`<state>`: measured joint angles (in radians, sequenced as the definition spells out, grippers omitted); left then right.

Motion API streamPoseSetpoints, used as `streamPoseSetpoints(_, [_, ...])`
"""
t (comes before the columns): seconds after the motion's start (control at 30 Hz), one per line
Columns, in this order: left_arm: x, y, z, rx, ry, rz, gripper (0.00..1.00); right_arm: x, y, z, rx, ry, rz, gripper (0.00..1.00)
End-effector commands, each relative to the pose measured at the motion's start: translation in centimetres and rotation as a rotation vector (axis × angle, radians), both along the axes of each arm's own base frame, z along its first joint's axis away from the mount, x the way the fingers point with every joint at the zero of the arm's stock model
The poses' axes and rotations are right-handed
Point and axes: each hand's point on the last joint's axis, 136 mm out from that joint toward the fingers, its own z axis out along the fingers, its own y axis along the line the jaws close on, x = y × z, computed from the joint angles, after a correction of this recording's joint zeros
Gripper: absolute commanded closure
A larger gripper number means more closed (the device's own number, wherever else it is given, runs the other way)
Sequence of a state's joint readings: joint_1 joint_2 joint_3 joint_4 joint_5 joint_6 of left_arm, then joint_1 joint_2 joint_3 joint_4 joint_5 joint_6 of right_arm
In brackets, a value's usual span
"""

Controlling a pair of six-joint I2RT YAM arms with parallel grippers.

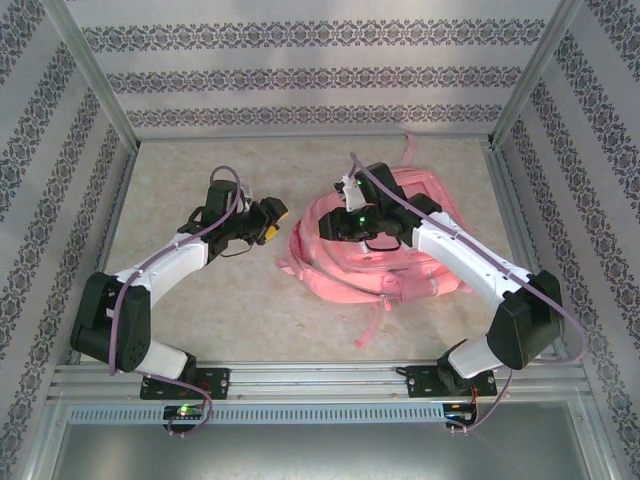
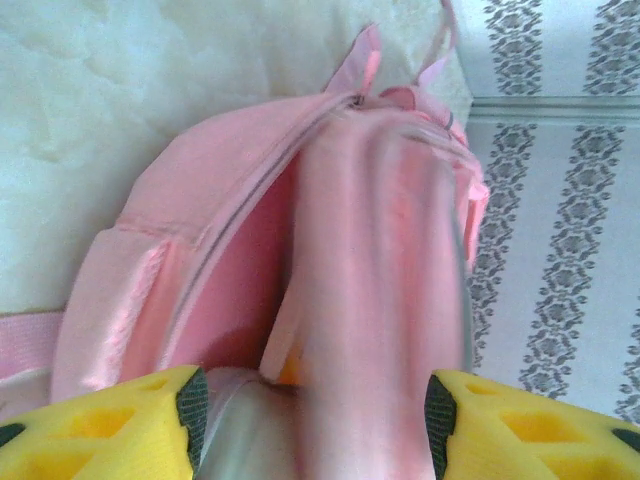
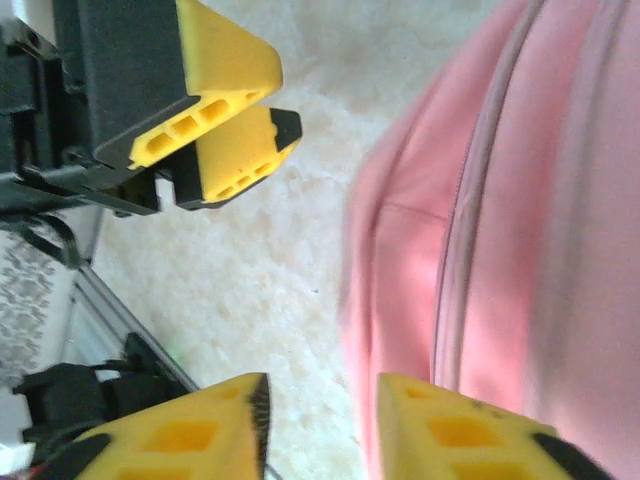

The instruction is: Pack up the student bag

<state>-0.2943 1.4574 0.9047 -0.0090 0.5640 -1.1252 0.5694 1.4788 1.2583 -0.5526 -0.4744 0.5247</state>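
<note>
The student bag (image 1: 325, 272) is laid flat on the table (image 1: 220, 310), right of centre, under the right arm. It is pink fabric, soft, rumpled and rounded, with loose pink straps (image 1: 375, 325) trailing toward the near edge. In the left wrist view the main zip (image 2: 250, 200) is seen parted, showing a pink lining. What is inside cannot be told, as the view is blurred.

The table top is mottled cream and stone-like. Patterned striped walls (image 1: 300, 80) close in three sides, and a metal rail (image 1: 320, 375) runs along the near edge.

The left gripper (image 3: 262, 112) is held just beside the bag's left edge. Its yellow ribbed fingers (image 2: 120, 430) are set partly apart and nothing is gripped. The right gripper (image 3: 315, 415) is held low over the bag's left side. Its jaws are parted by a moderate gap in which bare table is seen. Its right finger is just beside the bag's seam, and nothing is held.

Open table is left on the left half and at the far side. The bag's right flank lies near the right wall.
</note>
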Motion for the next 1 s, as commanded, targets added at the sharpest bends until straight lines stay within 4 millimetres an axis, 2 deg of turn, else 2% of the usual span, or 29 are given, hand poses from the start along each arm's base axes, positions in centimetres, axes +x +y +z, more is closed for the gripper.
streamPoseSetpoints(0.0, [-0.3,0.6,1.1,0.086,-0.03,-0.043,0.39,1.3,-1.8,1.4,-0.043,-0.079,-0.077,0.59])
streamPoseSetpoints(0.07, [-0.1,0.6,1.0,0.113,-0.025,-0.058,0.38,1.5,-3.2,2.3,-0.081,-0.116,-0.116,0.58])
streamPoseSetpoints(0.17, [0.4,0.1,0.5,0.151,-0.024,-0.109,0.36,1.6,-6.9,2.8,-0.139,-0.14,-0.263,0.6])
streamPoseSetpoints(0.33, [1.3,-1.4,-1.8,0.263,0.002,-0.229,0.35,-0.1,-13.5,0.3,-0.269,-0.069,-0.524,0.6])
streamPoseSetpoints(0.5, [2.7,-3.2,-4.1,0.335,0.025,-0.324,0.34,-3.7,-18.5,-3.5,-0.296,0.1,-0.756,0.61])
streamPoseSetpoints(0.6, [3.3,-4.1,-5.5,0.383,0.046,-0.38,0.35,-5.8,-19.4,-6.1,-0.25,0.216,-0.825,0.61])
streamPoseSetpoints(0.7, [3.7,-4.8,-6.7,0.382,0.067,-0.406,0.39,-7.4,-19.4,-8.4,-0.207,0.316,-0.867,0.62])
streamPoseSetpoints(0.83, [3.5,-4.9,-8.1,0.387,0.105,-0.409,0.55,-8.7,-18.7,-11.1,-0.152,0.41,-0.895,0.63])
streamPoseSetpoints(0.97, [2.8,-4.9,-8.6,0.365,0.123,-0.394,0.72,-8.0,-18.4,-12.4,-0.139,0.418,-0.885,0.66])
